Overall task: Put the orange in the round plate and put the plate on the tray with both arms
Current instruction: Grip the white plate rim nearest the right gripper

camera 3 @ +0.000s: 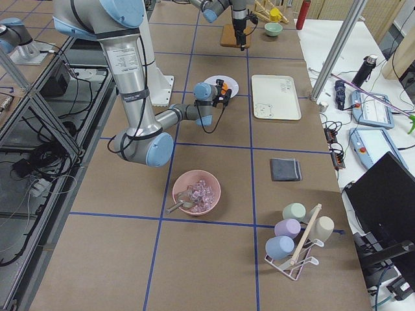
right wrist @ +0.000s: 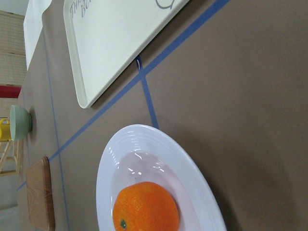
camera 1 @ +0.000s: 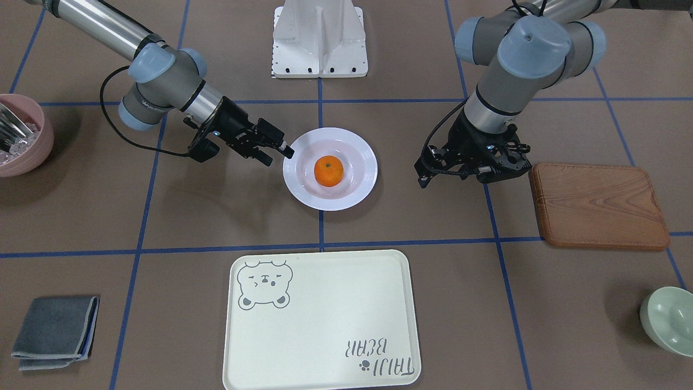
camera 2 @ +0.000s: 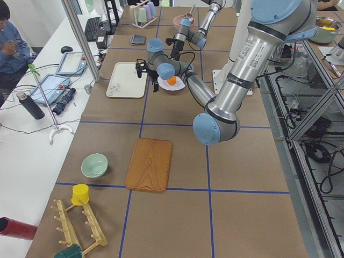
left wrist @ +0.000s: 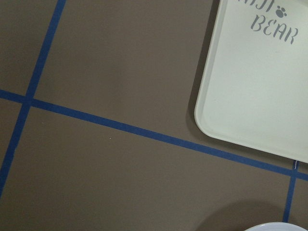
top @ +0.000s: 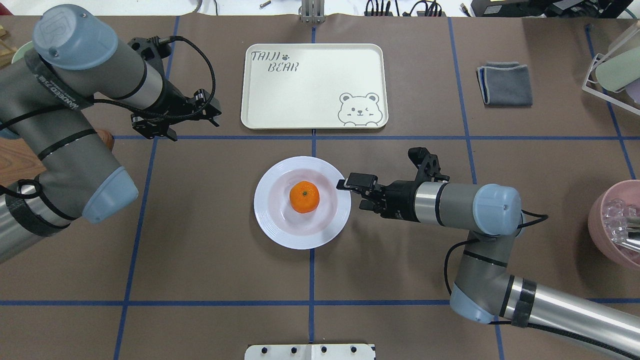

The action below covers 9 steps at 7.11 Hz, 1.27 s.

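Right gripper [top: 353,194]: jaws parted, at the round plate [top: 280,225] rim.
Left gripper [top: 176,119]: aperture cannot be told.
Done: orange [top: 304,196] set in plate.
Remaining: plate to be moved onto tray [top: 310,100].

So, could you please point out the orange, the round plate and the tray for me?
orange [top: 304,196]: overhead view, the middle of the fruit.
round plate [top: 272,227]: overhead view, the bare ridged rim on the robot's near left.
tray [top: 312,95]: overhead view, the bare flat middle.
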Available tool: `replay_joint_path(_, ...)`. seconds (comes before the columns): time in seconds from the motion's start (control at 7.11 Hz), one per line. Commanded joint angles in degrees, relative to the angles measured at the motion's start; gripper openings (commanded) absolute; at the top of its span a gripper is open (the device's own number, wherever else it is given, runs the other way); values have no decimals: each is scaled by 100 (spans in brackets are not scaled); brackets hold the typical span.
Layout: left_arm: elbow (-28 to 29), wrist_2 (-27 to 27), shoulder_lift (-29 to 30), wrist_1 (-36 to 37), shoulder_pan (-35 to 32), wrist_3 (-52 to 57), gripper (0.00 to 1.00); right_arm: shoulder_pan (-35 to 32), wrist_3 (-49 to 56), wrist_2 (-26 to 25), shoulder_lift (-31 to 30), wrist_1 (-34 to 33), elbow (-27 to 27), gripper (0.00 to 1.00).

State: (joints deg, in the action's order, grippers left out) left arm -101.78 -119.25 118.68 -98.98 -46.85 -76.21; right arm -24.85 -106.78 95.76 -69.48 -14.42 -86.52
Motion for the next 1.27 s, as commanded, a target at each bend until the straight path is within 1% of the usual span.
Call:
replay_joint_path(0.0,0,-2,-11,10,-9,1,98,339,-177,-487,-30,132,21,100)
replay_joint_path(0.14,0,-2,-11,10,-9,1,98,367,-177,-496,13,132,169,100)
replay_joint_path(0.42,-9,-2,-11,1,-9,-8,98,376,-186,-505,31,132,214,99)
replay_joint_path(0.56,-9,-2,-20,10,-9,-8,98,376,-194,-549,57,132,223,96)
replay_joint_path(0.7,-35,-2,-20,10,-9,-17,98,376,-238,-662,119,123,267,89)
replay_joint_path(0.84,-52,-2,-20,19,-9,-17,98,384,-386,-777,171,132,328,86)
replay_joint_path(1.13,-79,-2,-29,28,-18,-17,98,411,-493,-839,321,132,451,84)
